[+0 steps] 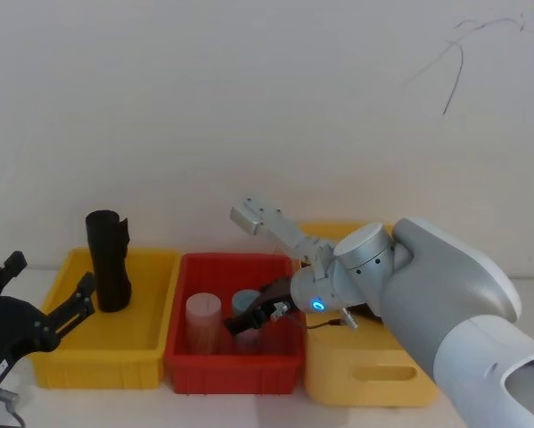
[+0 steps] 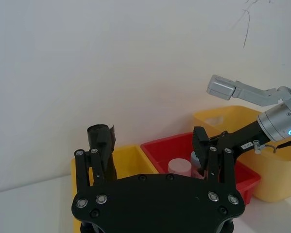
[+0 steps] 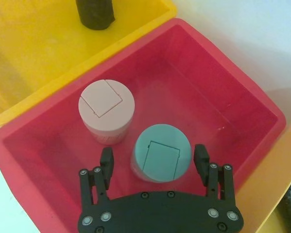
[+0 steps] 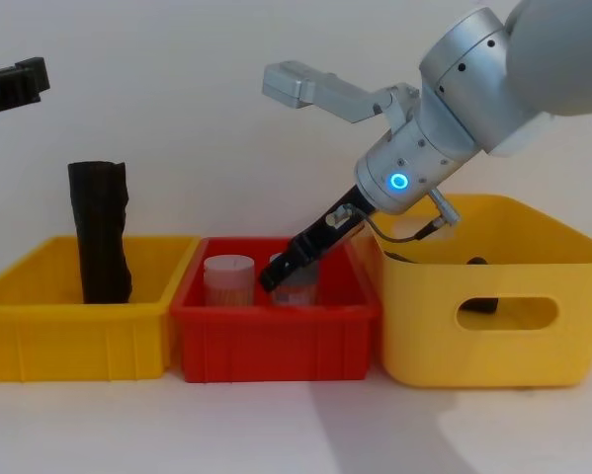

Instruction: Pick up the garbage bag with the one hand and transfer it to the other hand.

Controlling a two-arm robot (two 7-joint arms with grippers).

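Observation:
The garbage bag (image 1: pixel 108 259) is a black roll standing upright at the back of the left yellow bin (image 1: pixel 97 367); it also shows in the chest view (image 4: pixel 100 232) and past the left gripper's fingers (image 2: pixel 102 145). My left gripper (image 1: pixel 44 290) hovers open at the near left, short of that bin and apart from the bag. My right gripper (image 1: pixel 249 319), on the blue-ringed arm, reaches down into the red bin (image 1: pixel 231 367). It is open (image 3: pixel 154 154), its fingers on either side of a teal cylinder (image 3: pixel 161 153), holding nothing.
A pink cylinder (image 3: pixel 106 109) stands beside the teal one in the red bin. A taller yellow tub (image 4: pixel 483 346) with a handle slot sits to the right, something dark inside. A white wall rises close behind the bins.

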